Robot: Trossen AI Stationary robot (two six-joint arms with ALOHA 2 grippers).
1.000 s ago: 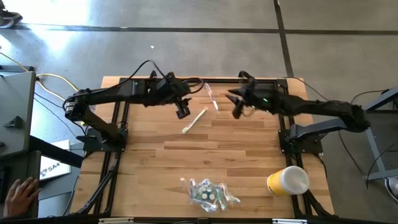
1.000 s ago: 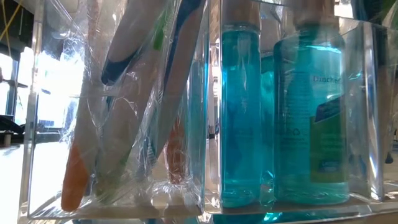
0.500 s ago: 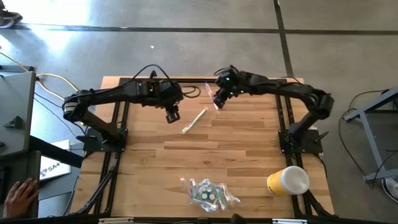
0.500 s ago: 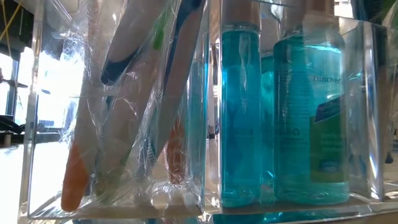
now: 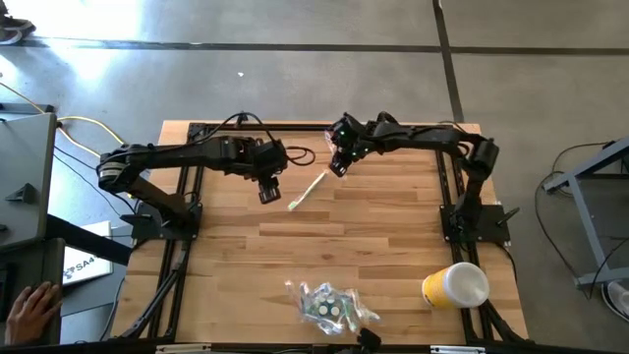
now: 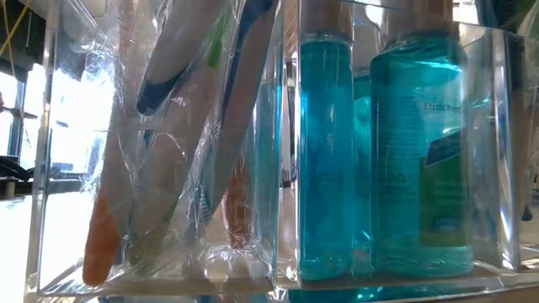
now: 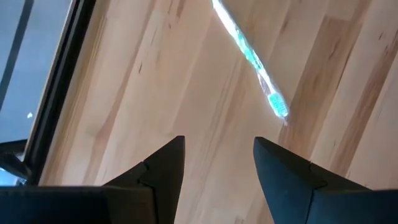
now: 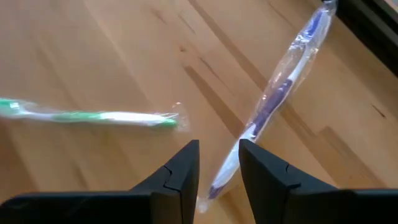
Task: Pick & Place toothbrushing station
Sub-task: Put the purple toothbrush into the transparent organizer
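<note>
Right wrist view: a purple-and-blue toothbrush in clear plastic wrap (image 8: 283,93) lies flat on the light wooden table (image 8: 93,56), one end running down between the right gripper (image 8: 219,163) fingers, which stand narrowly apart and not closed on it. Just beside it lies a green-and-white wrapped toothbrush (image 8: 93,116), angled away. High view puts the right gripper (image 5: 339,162) near the table's far edge, over the purple brush; the green-and-white brush (image 5: 308,191) lies between the two grippers. Left gripper (image 5: 268,191) hovers just beside that brush, jaws moderately open and empty; left wrist view shows the green brush (image 7: 252,59) ahead of its dark fingers (image 7: 165,165). Near the table's front edge: a clear holder of wrapped toothbrushes and blue-green bottles and a yellow tub standing upright.
</note>
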